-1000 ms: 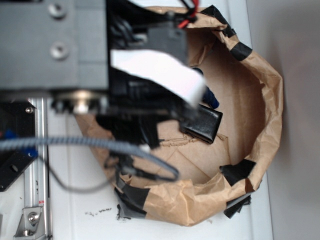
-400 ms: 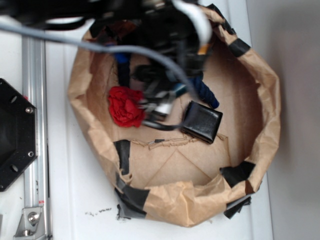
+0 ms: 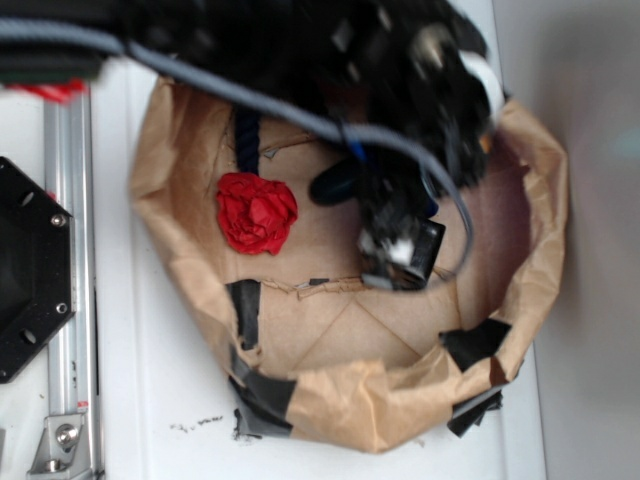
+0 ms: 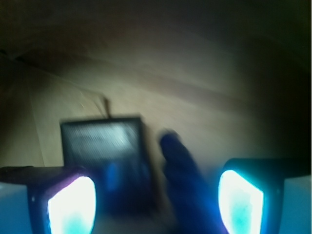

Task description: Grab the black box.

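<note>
The black box [image 3: 428,247] lies on the brown paper floor of the paper-walled bin [image 3: 535,240], mostly covered by my arm in the exterior view. My gripper [image 3: 392,248] hangs right over the box's left part. In the wrist view the box [image 4: 105,146] is a glossy dark square low and left of centre, reaching down between my fingers. My gripper [image 4: 156,204] is open, its glowing pads [image 4: 73,207] wide apart. A dark blue object [image 4: 187,180] lies between the pads, to the right of the box.
A red paper ball [image 3: 257,212] lies on the left of the bin floor. A dark oval object [image 3: 335,183] sits above centre. Black tape patches [image 3: 475,343] mark the paper walls. A metal rail [image 3: 65,300] runs along the left, outside the bin.
My arm has swung from the left side of the bin to the right. The gripper now sits over the black box. The red ball is uncovered.
</note>
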`<action>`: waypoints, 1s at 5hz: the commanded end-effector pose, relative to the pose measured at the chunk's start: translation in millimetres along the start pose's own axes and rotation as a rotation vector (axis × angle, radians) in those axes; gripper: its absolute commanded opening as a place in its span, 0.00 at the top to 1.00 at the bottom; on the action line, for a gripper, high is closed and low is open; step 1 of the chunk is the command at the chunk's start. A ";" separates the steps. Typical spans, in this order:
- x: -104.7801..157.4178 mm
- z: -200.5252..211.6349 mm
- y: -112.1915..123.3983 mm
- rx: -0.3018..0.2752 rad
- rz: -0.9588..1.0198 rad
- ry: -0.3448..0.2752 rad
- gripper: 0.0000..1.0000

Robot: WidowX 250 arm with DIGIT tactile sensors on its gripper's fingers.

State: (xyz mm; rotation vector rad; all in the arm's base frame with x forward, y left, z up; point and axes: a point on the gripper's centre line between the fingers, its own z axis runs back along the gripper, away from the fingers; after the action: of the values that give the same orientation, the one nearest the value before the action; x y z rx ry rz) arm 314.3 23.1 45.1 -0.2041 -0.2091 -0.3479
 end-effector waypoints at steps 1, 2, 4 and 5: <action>18.3 -1.2 -44.2 0.054 -0.081 -0.006 0.00; 10.8 -12.3 -33.4 0.058 -0.055 0.019 0.00; -29.6 -40.2 -44.8 0.005 -0.050 0.099 0.00; -32.2 -31.0 -48.8 0.015 -0.046 0.099 1.00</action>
State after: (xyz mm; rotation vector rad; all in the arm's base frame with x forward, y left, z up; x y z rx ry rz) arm 276.8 -8.5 17.1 -0.1649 -0.1243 -0.3970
